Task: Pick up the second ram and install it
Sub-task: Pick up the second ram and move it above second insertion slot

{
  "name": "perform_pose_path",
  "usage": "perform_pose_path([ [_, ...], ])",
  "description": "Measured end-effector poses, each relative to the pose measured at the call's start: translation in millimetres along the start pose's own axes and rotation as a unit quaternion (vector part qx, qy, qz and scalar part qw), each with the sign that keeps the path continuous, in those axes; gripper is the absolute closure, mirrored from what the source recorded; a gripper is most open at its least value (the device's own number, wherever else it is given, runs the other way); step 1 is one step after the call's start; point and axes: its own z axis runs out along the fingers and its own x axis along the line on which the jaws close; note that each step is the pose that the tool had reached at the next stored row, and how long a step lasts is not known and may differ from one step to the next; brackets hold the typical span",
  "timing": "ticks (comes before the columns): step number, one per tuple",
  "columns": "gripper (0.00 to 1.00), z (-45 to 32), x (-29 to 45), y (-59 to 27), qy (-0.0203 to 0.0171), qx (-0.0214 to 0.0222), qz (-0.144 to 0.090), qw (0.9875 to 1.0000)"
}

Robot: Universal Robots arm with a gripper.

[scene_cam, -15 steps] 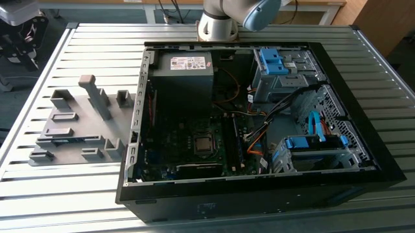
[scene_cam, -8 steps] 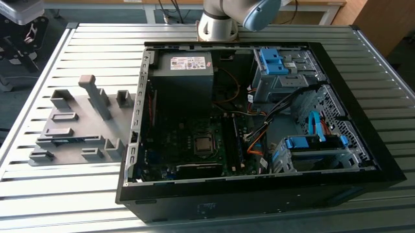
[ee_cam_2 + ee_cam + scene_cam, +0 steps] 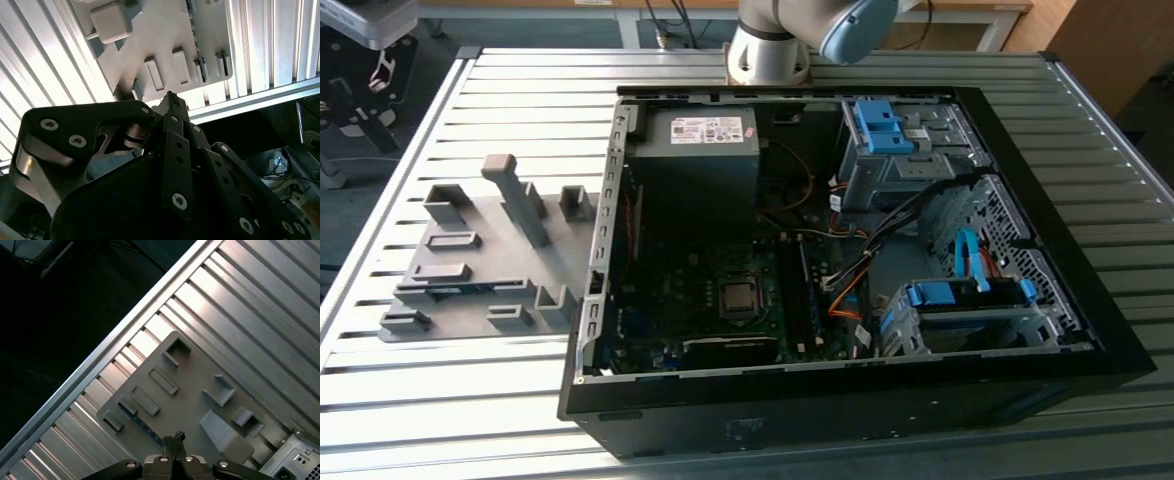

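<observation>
**Second ram in the holder, jaws closed and empty**

- The second ram [image 3: 462, 290] sits on edge in a slot of the grey holder plate [image 3: 494, 262], near the plate's corner on the exterior view's left. It shows as a thin blue-green strip between low blocks [image 3: 443, 272]
- The plate lies flat on the slatted bench [image 3: 454, 400], just beside the open PC case [image 3: 854, 405] on the exterior view's left
- The arm [image 3: 767, 45] has its base at the far edge of the bench, behind the case
- In the first wrist view the gripper [image 3: 175, 436] looks down on the plate [image 3: 190, 407]. The jaws are pressed together at the tips with nothing between them
- In that view the ram [image 3: 147, 429] reads as a dark, narrow strip running up to a point just beside the jaw tips. The jaws are not on it and no contact is visible
- In the second wrist view the gripper [image 3: 170, 96] has the plate [image 3: 160, 30] beyond the tips, and the tips again sit together with no part held
- I can't pick out the ram with confidence in the second wrist view
- The ram is not lifted, the plate slot holds it
</observation>
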Motion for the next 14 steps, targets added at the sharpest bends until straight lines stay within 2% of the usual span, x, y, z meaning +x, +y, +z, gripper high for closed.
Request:
perform_pose_path([
  [6,0.89,0.0,0.2,0.1,0.0001,0.0,-0.001,1.0],
  [11,0.89,0.8,0.2,0.0,0.0007,0.0005,-0.023,0.9997],
  [14,0.89,2.1,0.8,0.3,0.0002,0.001,-0.026,0.9997],
])
